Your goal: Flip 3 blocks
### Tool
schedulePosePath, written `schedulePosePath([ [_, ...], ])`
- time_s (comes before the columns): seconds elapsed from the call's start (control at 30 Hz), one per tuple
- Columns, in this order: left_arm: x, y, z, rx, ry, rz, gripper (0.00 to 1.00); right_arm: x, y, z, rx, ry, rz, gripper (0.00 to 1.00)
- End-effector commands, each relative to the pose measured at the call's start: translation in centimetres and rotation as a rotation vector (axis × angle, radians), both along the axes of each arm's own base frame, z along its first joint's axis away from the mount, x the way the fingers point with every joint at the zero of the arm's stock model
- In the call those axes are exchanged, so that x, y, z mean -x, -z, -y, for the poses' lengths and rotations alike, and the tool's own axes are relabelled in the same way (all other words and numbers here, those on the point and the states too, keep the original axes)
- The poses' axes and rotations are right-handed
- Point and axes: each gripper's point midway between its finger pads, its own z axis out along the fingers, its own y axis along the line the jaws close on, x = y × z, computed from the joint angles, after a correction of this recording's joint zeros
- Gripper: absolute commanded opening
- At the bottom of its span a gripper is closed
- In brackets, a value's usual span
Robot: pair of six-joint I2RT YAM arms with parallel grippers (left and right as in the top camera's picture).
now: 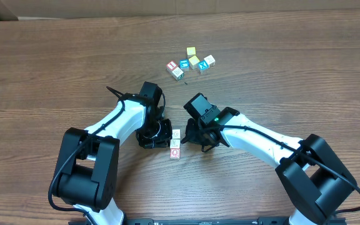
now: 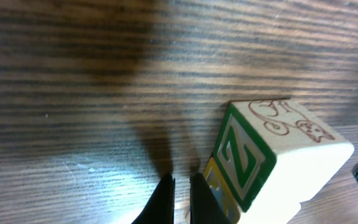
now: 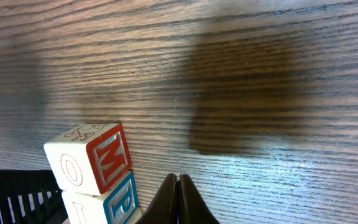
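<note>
Neatly, blocks (image 1: 175, 144) in a touching row — long axis near-to-far

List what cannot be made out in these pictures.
- Overhead: the faces of the row of blocks are too small to read.
- Left wrist: the block next to the Z block is cut off by the bottom edge.
- Right wrist: the P block is cut off by the bottom edge.
- Both wrists: only two of the row's blocks show.
</note>
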Motion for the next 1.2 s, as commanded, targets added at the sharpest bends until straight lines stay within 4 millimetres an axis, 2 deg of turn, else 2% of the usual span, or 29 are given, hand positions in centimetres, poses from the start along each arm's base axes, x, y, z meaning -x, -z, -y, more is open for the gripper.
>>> schedulePosePath([
  [0.0, 0.5, 0.3, 0.1, 0.0, -0.002, -0.021, 0.04, -0.1, -0.2, -0.5, -0.009, -0.014, 0.007, 0.04],
  [0.37, -2.1, -0.2, -1.1, -0.08, -0.005, 0.065, 0.04, -0.3, -0.3, -0.6, -0.014, -0.014, 0.014, 0.04],
  [0.87, -4.5, -0.3, -0.3, -0.052, -0.015, 0.164, 0.04, -1.4, -0.4, -0.5, 0.0, 0.003, 0.07, 0.04],
  [0.97, -4.3, -0.3, -0.5, -0.064, -0.014, 0.158, 0.04, -0.7, -0.4, -0.7, -0.013, -0.008, 0.035, 0.04],
  [1.17, -3.9, 0.0, -2.1, -0.15, -0.014, 0.145, 0.04, 2.5, -0.2, -1.6, -0.055, -0.042, -0.099, 0.04],
])
